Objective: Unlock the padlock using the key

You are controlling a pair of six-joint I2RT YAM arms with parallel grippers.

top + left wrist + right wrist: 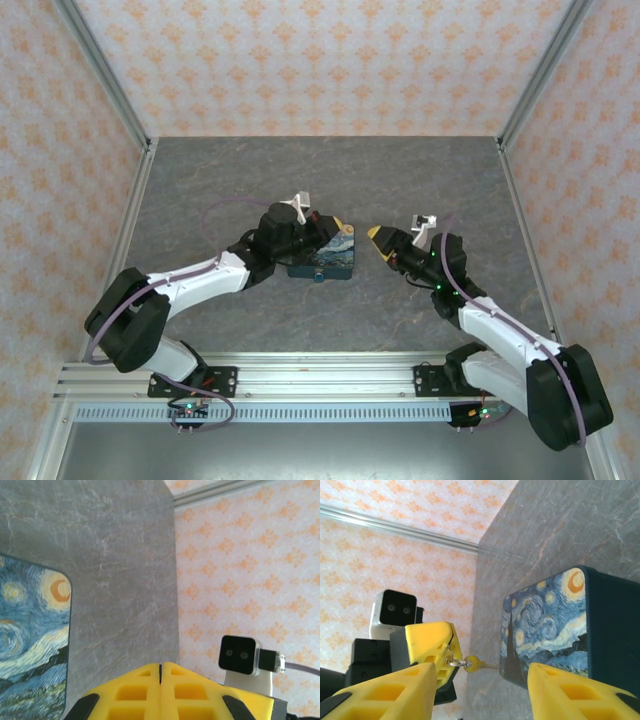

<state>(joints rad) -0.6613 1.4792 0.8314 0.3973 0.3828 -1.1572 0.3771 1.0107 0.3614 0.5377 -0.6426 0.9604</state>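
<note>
The padlock (319, 277) is a tiny teal-tinted piece on the near side of the Starry Night box (326, 257), touching its near wall. Both lie around the middle of the table (250, 180), well clear of every edge. The overhead view is too small to show its shackle or keyhole.

The key (474, 664) hangs from a small key ring (454, 662), and the left jaws are pinched tight on that ring. In the left wrist view their yellow fingers (130, 692) meet along a thin seam with no gap. Whether the key's tip touches the box cannot be told.

From above, the left jaws sit at the far right corner of the box, so the box's whole depth lies between them and the padlock on the near side. Neither the ring nor the key can be made out in that view.

The right jaws stand wide apart and hold nothing. In the right wrist view their two yellow fingers (385, 692) frame the key and the box's painted lid. From above they hover to the right of the box, apart from it and facing it, with the padlock off to their near left.
</note>
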